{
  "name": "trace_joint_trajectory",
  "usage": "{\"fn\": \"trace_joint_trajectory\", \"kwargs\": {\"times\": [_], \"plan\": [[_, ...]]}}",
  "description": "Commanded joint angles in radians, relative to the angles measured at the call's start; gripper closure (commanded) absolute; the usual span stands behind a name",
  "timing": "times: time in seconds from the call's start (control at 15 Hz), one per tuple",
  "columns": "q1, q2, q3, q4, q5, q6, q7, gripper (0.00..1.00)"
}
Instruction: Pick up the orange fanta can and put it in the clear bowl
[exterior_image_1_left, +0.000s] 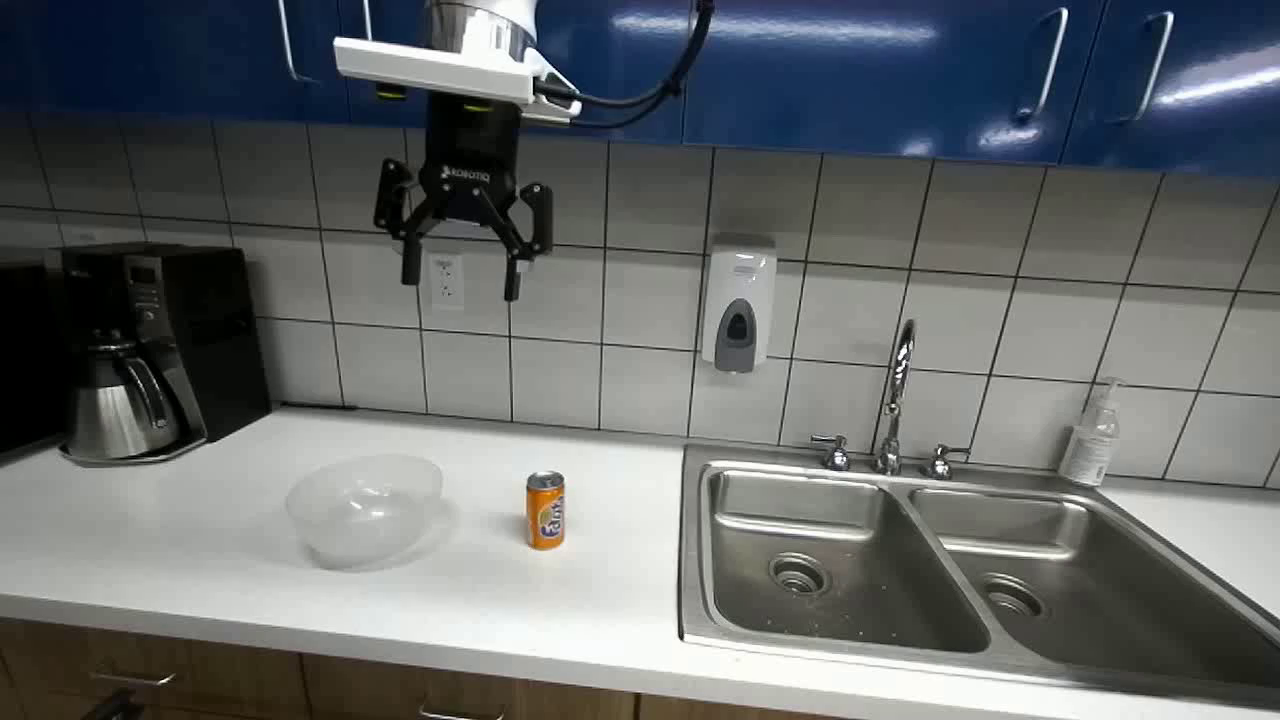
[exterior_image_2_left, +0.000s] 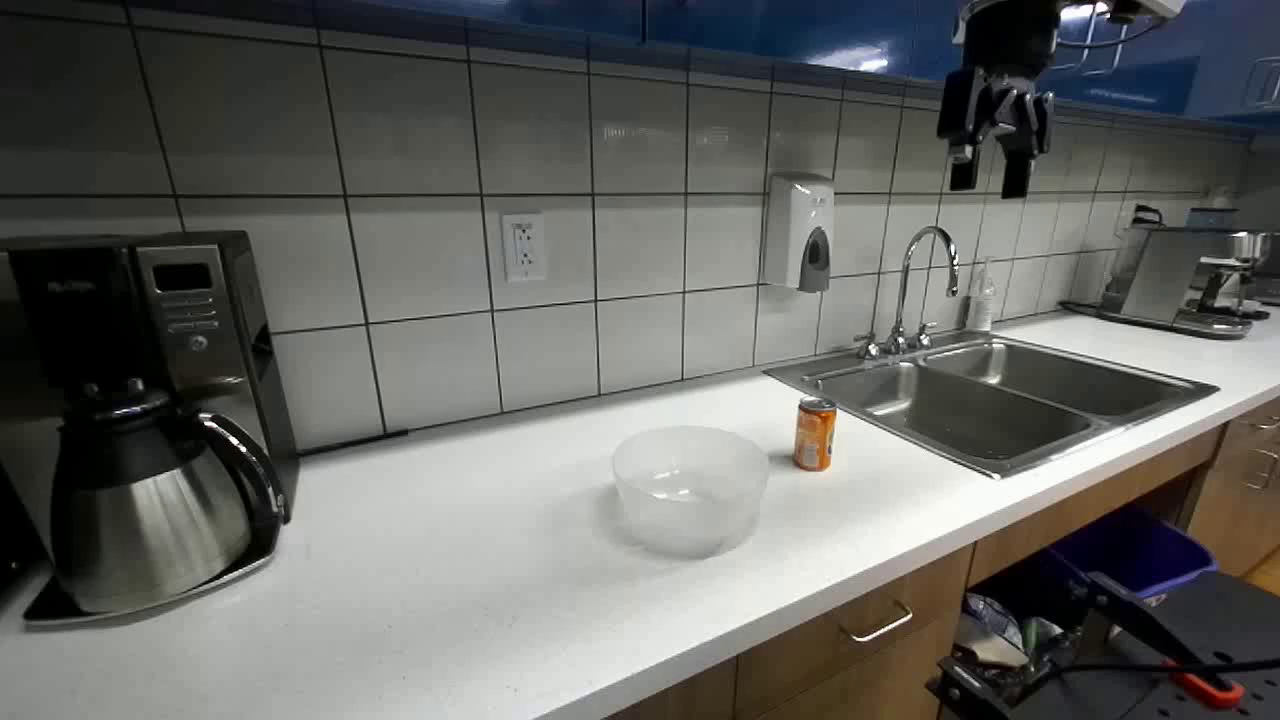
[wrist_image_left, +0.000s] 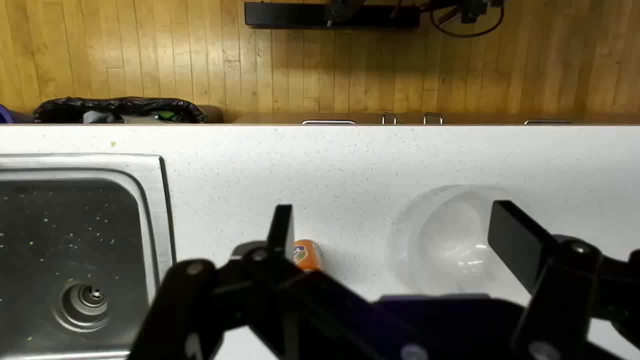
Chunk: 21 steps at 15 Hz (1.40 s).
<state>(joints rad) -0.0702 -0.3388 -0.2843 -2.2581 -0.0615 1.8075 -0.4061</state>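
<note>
The orange fanta can (exterior_image_1_left: 545, 512) stands upright on the white counter, and it also shows in an exterior view (exterior_image_2_left: 814, 436). In the wrist view the can (wrist_image_left: 308, 255) is partly hidden behind a finger. The clear bowl (exterior_image_1_left: 365, 520) rests on the counter beside the can, apart from it; it also shows in an exterior view (exterior_image_2_left: 690, 500) and in the wrist view (wrist_image_left: 440, 240). My gripper (exterior_image_1_left: 462, 282) is high above the counter, open and empty, pointing down. It also shows in an exterior view (exterior_image_2_left: 990, 180) and in the wrist view (wrist_image_left: 392, 212), its fingers wide apart.
A steel double sink (exterior_image_1_left: 692, 560) with a faucet (exterior_image_1_left: 897, 400) lies on the can's far side from the bowl. A coffee maker (exterior_image_2_left: 235, 330) with a steel carafe stands at the counter's end. A soap dispenser (exterior_image_1_left: 740, 305) hangs on the tiled wall under blue cabinets (exterior_image_1_left: 850, 80).
</note>
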Motion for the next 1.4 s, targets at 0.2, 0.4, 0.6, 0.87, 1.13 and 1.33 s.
{"fn": "trace_joint_trajectory", "kwargs": {"times": [0.2,0.4,0.6,0.87,1.13,1.33], "plan": [[-0.021,0.003,0.019,0.001,0.007,-0.001,-0.006,0.0],[-0.021,0.003,0.019,0.001,0.007,-0.001,-0.006,0.0],[-0.022,0.019,0.023,-0.013,-0.003,0.04,0.005,0.0],[-0.024,0.076,0.025,-0.036,-0.018,0.103,0.004,0.0],[-0.027,0.156,0.028,-0.033,-0.02,0.152,0.006,0.0],[-0.03,0.231,0.032,-0.016,-0.019,0.195,0.009,0.0]]}}
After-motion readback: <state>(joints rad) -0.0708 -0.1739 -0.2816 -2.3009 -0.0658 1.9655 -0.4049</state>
